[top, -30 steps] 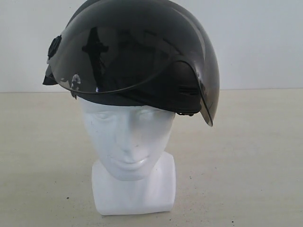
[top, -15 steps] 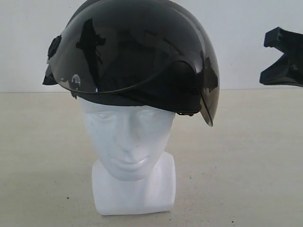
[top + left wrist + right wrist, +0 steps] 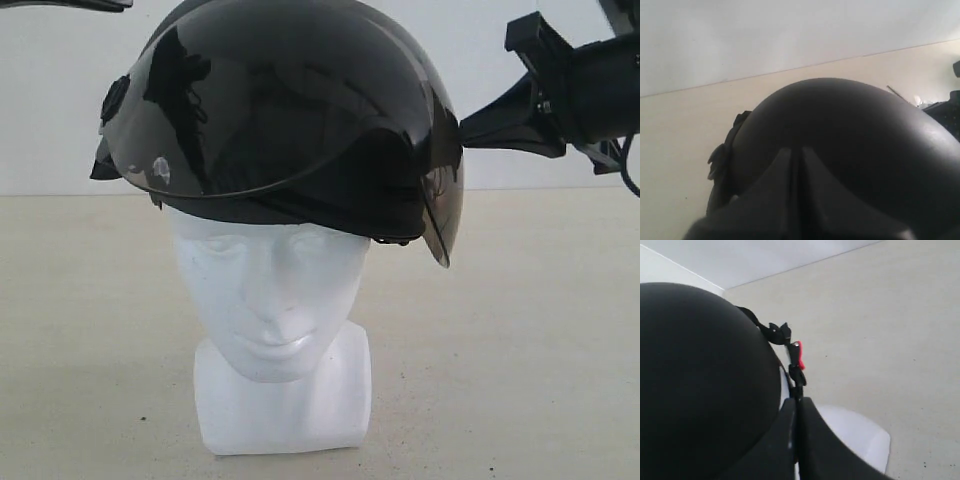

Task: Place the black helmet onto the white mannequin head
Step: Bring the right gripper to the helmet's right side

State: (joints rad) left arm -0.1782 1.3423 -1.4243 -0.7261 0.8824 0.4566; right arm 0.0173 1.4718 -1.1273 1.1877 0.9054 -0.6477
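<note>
"Right wrist view first: how does your pincer stand?"

"My right gripper [image 3: 795, 402] has its two fingers pressed together, with only a seam between them and nothing in them. The tips lie just beside the black helmet [image 3: 700, 380], near its dangling strap [image 3: 796, 374]. Whether they touch the shell I cannot tell. My left gripper [image 3: 796, 151] is likewise closed on nothing (its tips lie over the dome from the other side)."

"And the helmet itself?"

"It is on the white mannequin head [image 3: 270, 290], down to the brow, but it sits crooked. In the exterior view its rim hangs lower on the right, and the visor [image 3: 250, 120] is raised. The head stands on the table [image 3: 520, 350]."

"How would it handle?"

"I judge the shell stiff and smooth, so closed fingers would skid on it rather than grip. It looks heavier than the head beneath, which may rock or topple under a sideways shove. The visor seems thin and hinged, easy to scratch or swing, so I would leave it alone. Better to open up and pinch the lower rim, or to press straight down on the crown with both sides balanced."
</note>
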